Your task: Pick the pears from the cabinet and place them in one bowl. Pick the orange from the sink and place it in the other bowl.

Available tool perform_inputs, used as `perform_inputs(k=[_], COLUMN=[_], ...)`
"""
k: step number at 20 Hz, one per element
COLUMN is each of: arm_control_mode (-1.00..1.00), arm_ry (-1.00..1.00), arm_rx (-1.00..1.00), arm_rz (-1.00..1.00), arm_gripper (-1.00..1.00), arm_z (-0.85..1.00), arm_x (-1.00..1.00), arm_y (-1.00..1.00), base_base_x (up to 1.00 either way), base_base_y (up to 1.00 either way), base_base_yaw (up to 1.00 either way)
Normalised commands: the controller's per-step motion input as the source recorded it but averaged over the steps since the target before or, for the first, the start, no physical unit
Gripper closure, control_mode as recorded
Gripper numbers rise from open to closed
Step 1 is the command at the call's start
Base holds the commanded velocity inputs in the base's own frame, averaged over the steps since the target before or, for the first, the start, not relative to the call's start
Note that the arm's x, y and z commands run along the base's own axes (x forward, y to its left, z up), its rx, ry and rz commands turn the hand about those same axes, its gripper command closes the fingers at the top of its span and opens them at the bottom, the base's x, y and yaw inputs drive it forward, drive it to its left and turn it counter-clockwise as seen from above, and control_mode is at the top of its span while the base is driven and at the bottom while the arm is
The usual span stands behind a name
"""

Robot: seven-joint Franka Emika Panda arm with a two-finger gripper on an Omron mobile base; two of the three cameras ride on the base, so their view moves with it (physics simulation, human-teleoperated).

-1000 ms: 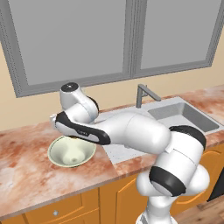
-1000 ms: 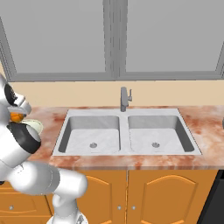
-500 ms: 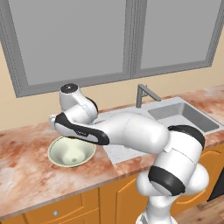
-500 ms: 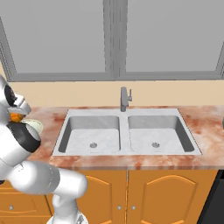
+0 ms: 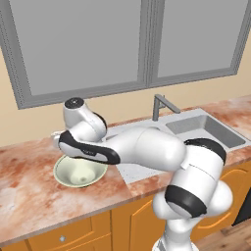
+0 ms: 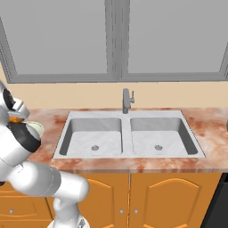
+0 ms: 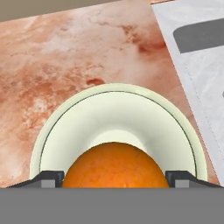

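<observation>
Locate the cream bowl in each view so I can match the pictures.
Left base view: cream bowl sits left of centre on the counter, partly under the arm.
Right base view: a sliver of its rim shows at the far left edge, behind the arm.
Hand view: it lies in the lower middle, with the orange in front of it.
Shared landmark: the sink.

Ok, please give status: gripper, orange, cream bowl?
Gripper shut on orange. Orange hangs over cream bowl on the counter, not yet released. Nothing in the way.
</observation>
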Motion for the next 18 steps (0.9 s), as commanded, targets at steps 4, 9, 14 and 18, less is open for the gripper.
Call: perform_inputs(k=[4, 9, 14, 18], arm_control_mode=[-1.00, -1.00, -1.00, -1.00], arm_ry=[0.00, 0.00, 0.01, 0.05], arm_rx=[0.00, 0.00, 0.00, 0.00], arm_rz=[0.00, 0.00, 0.00, 0.00], arm_gripper=[1.00, 1.00, 1.00, 1.00], arm_z=[-0.08, -0.06, -0.16, -0.21], arm_x=[0.00, 0.00, 0.00, 0.00], arm_y=[0.08, 0.00, 0.00, 0.00], base_base_x=[0.00, 0.00, 0.00, 0.00], base_base_y=[0.00, 0.00, 0.00, 0.00], base_base_yaw=[0.00, 0.00, 0.00, 0.00])
